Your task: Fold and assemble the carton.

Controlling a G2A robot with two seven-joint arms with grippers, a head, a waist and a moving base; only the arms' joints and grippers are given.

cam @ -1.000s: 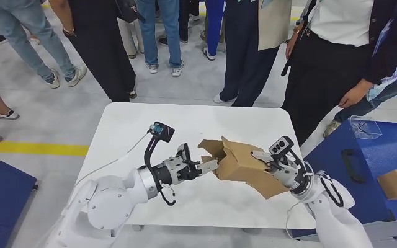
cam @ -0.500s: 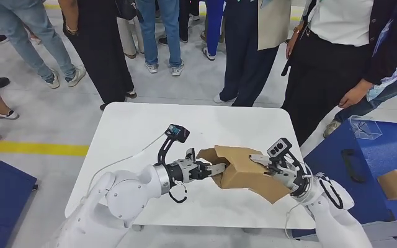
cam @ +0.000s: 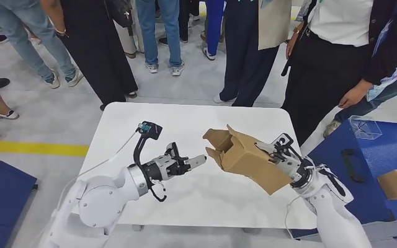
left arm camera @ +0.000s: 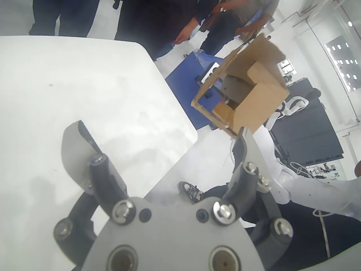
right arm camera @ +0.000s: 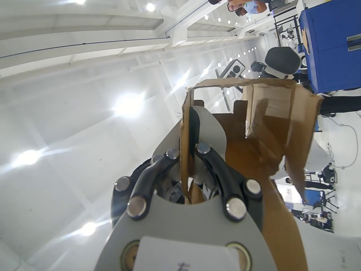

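The brown cardboard carton (cam: 243, 158) hangs tilted above the right half of the white table (cam: 180, 127), its open end with loose flaps turned toward the table's middle. My right gripper (cam: 277, 153) is shut on one carton wall (right arm camera: 270, 142), one finger (right arm camera: 210, 131) inside and the other outside the board. My left gripper (cam: 197, 162) is open and holds nothing, a short gap to the left of the carton's flaps. From the left wrist the carton (left arm camera: 253, 97) shows beyond the open gripper (left arm camera: 160, 133), open end facing it.
Several people stand around the table's far side and right corner. A blue cabinet (cam: 353, 164) with a clear plastic box (cam: 365, 127) on it stands right of the table. The table's left and front parts are bare.
My left gripper has pulled back left from the carton's flaps, where it was touching them. The right arm has tilted the carton more steeply.
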